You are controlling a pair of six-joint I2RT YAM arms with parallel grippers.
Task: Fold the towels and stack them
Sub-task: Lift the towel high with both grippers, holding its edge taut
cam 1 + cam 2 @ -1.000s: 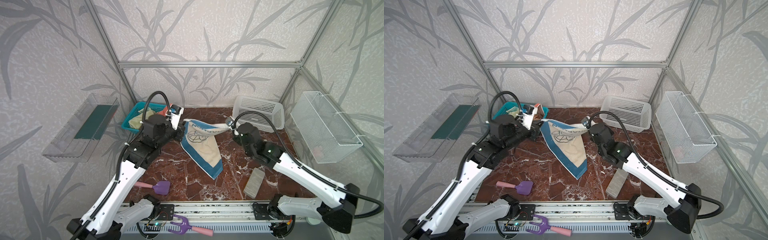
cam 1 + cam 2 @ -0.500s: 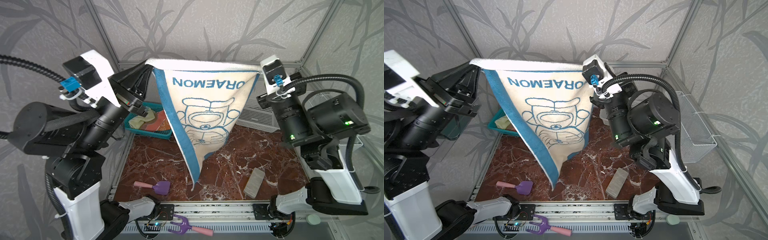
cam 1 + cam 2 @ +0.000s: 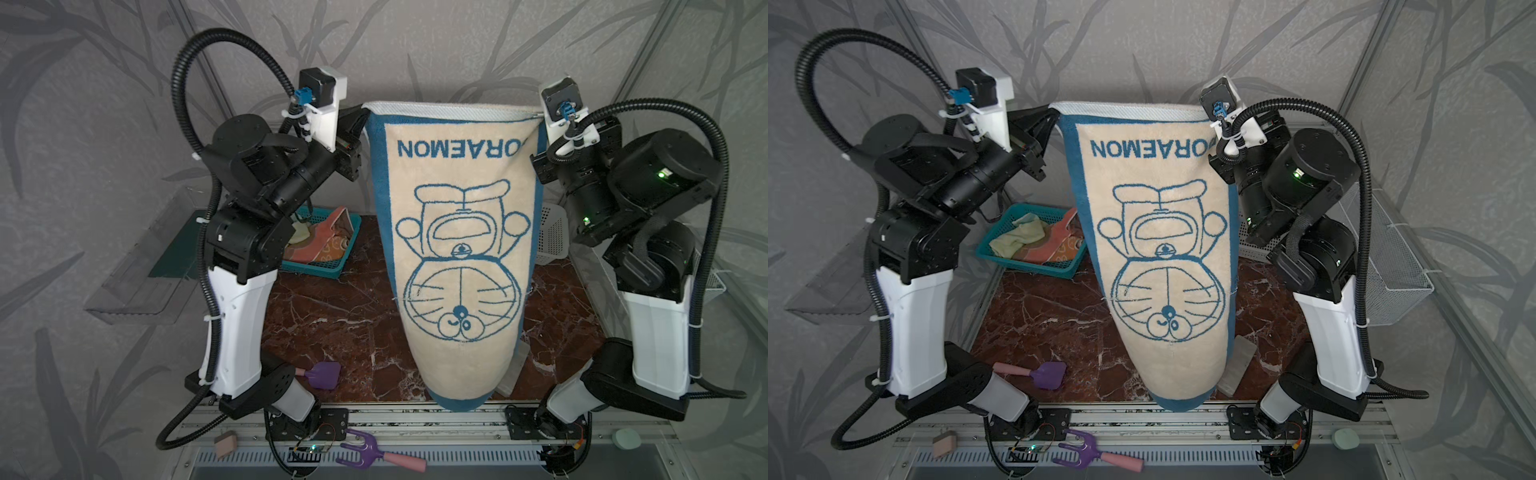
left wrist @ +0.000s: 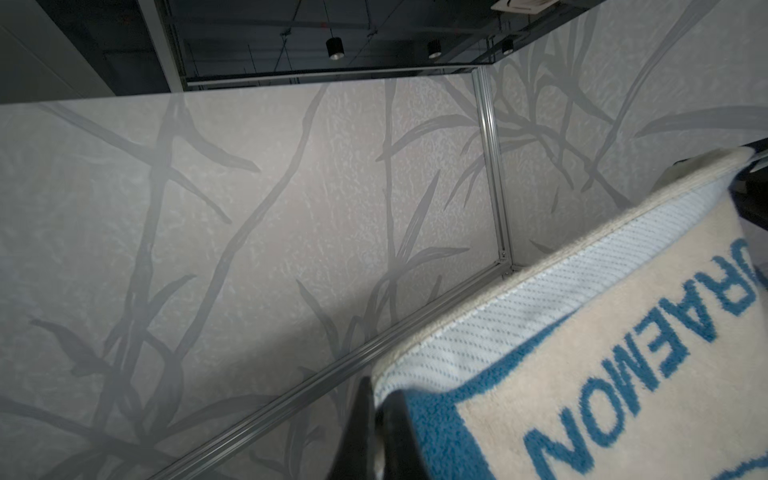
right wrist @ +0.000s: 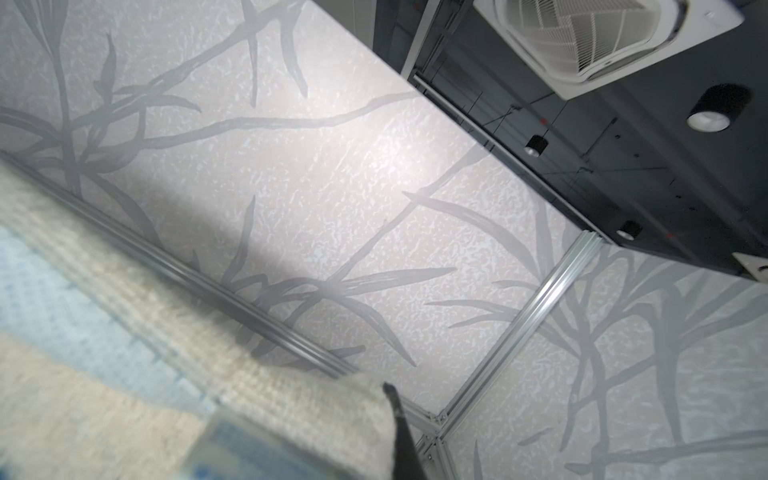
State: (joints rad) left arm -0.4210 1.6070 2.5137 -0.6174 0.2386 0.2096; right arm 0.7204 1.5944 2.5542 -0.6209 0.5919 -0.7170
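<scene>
The big blue-and-cream cat towel [image 3: 457, 257] [image 3: 1163, 257] hangs full length high over the marble table, its picture upside down and facing the camera. My left gripper [image 3: 362, 114] [image 3: 1054, 114] is shut on one upper corner and my right gripper [image 3: 540, 120] [image 3: 1210, 124] is shut on the opposite one, so the top hem is taut between them. The left wrist view shows the left gripper [image 4: 376, 399] pinching the towel's hem [image 4: 478, 332]. In the right wrist view the towel's corner [image 5: 291, 395] lies against the right gripper [image 5: 386, 390]. A salmon towel [image 3: 328, 245] and a pale yellow one [image 3: 1017, 239] lie crumpled in a teal basket [image 3: 1034, 266].
A grey block [image 3: 1235, 365] lies on the table at the front right, partly behind the hanging towel. A purple shovel [image 3: 320, 372] lies front left and a purple rake [image 3: 374, 455] on the front rail. A white basket [image 3: 552, 232] and a wire basket [image 3: 1399, 266] stand at the right.
Both arms have lifted the cat towel from the table to high in the air. Over the last half second its skewed lower end has swung down to hang straight.
</scene>
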